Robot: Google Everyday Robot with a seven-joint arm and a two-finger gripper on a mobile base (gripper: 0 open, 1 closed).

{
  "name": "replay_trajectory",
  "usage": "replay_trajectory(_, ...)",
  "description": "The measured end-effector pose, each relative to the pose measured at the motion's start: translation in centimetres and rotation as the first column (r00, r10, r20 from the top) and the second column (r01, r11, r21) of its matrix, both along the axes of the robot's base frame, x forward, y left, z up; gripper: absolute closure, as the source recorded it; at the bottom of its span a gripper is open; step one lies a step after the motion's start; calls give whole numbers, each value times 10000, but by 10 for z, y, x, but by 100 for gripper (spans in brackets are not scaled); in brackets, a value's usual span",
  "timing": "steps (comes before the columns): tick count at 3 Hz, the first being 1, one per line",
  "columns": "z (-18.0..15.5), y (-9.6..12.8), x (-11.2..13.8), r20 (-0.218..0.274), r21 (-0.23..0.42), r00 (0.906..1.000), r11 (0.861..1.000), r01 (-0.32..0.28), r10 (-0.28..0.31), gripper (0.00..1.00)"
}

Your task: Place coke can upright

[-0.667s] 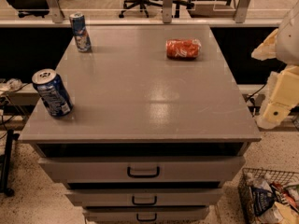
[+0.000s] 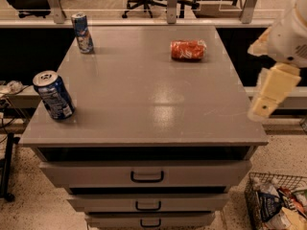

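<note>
Currently the gripper (image 2: 263, 107) is hovering off the bench's (image 2: 144, 109) right edge, whether open or closed I cannot tell, while the coke can (image 2: 188, 50) is lying sideways far-right; best to be reaching squarely across its body.

No lettering legible anywhere. Coke can (image 2: 188, 50), on its side, far right of cabinet top (image 2: 144, 109): white script, unreadable. Dark blue can (image 2: 53, 96), front left: pale label, words indistinct. Gripper (image 2: 263, 108) beside cabinet's right edge.

White arm (image 2: 290, 37), cream pincer (image 2: 266, 98) at right
</note>
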State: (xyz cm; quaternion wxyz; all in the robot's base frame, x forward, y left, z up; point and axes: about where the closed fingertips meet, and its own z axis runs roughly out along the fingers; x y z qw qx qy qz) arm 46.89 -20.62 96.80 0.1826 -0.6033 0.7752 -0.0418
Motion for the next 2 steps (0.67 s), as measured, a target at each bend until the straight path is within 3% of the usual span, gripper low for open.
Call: replay_trajectory(2,-23,30,137,1187,783,9929,9967,-198,104,0)
